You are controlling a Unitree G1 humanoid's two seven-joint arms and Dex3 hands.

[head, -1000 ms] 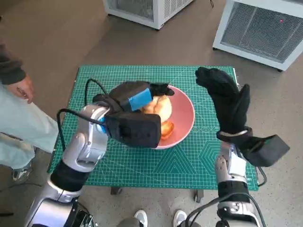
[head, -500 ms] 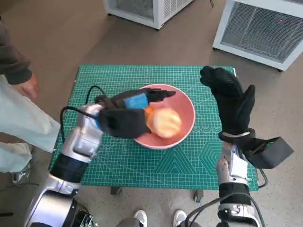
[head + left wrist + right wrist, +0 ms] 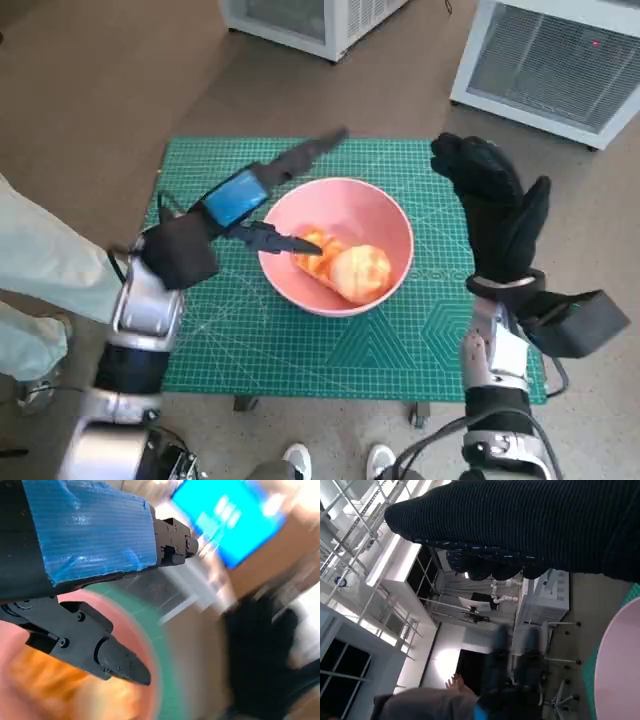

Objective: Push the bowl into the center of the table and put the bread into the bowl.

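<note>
Status: the bowl [image 3: 337,243] sits at about the middle of the green cutting mat [image 3: 300,340] that covers my counter, near the centre of the head frame. The bread [image 3: 345,268] lies inside it, toward the bowl's lower right. I judge both steps of the task done; what is left, at most, is to draw my arms clear and confirm the bowl needs no further nudge.

My left hand [image 3: 240,205] is at centre left of the head frame, over the mat at the bowl's left rim. It is released: its fingers are spread apart with nothing between them, one pointing to the upper right, another reaching over the rim toward the bread. Whether that finger touches the bread I cannot tell. The left wrist picture is blurred but agrees: black fingers [image 3: 100,650] bare, pink bowl wall and orange bread beneath.

My right hand [image 3: 495,210] stands at centre right of the head frame, just beside the bowl, raised, fingers extended, holding nothing.

Count: one bowl, two pieces of bread as far as I can make out, one mat. Two white cabinets [image 3: 545,60] stand on the floor along the upper edge. A person's pale trouser leg [image 3: 45,270] shows at the left edge.
</note>
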